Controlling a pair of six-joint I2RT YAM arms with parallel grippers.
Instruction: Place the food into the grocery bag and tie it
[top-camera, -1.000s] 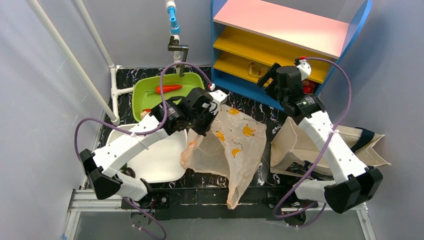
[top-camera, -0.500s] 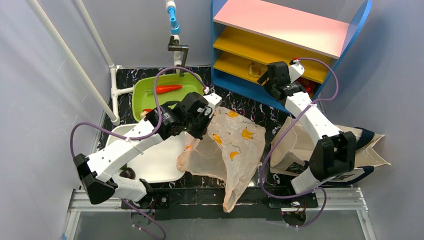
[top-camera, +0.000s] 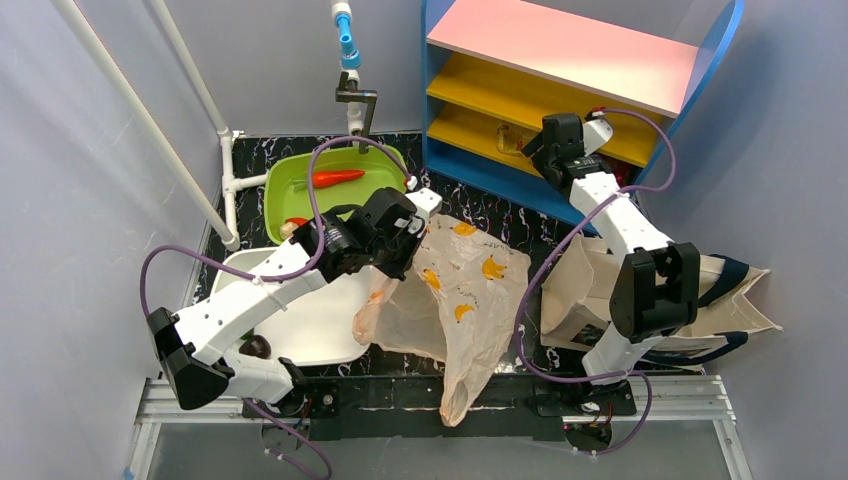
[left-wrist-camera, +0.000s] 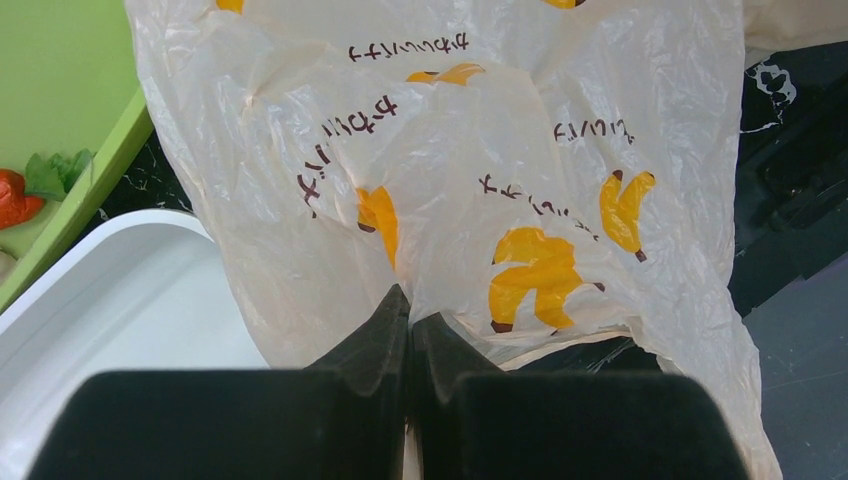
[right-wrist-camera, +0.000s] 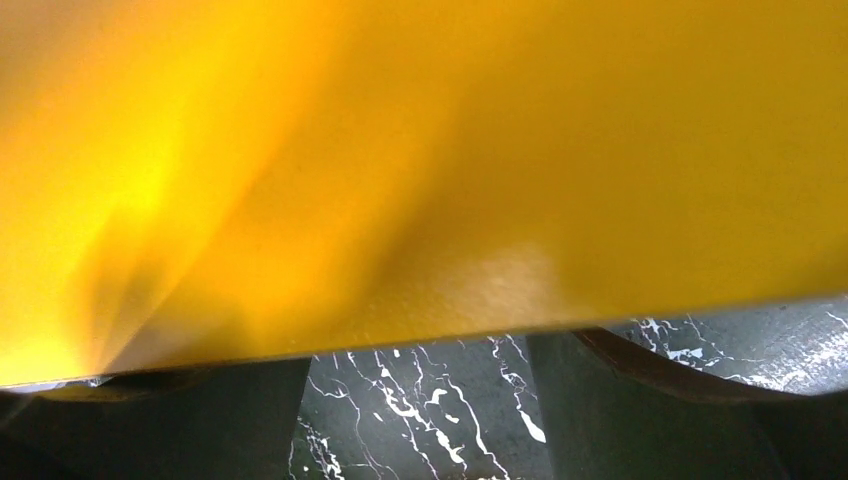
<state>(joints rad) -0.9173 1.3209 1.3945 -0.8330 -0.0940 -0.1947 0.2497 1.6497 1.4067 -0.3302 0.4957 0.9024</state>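
While the left tool (left-wrist-camera: 408, 318) is clenched on the bag (top-camera: 470, 290), which droops mid-frame over the bench (top-camera: 515, 215), the right tool (top-camera: 535, 142) sits at the yellow shelf (top-camera: 480, 95) upper right, its jaws wide open, and a carrot (top-camera: 335, 178) lies in the green basin (top-camera: 275, 190) upper left.

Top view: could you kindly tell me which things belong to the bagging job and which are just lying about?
Job: grocery bag, carrot, brown ball, red piece.
Lying about: canvas tote, shelf unit, white tray, green basin.
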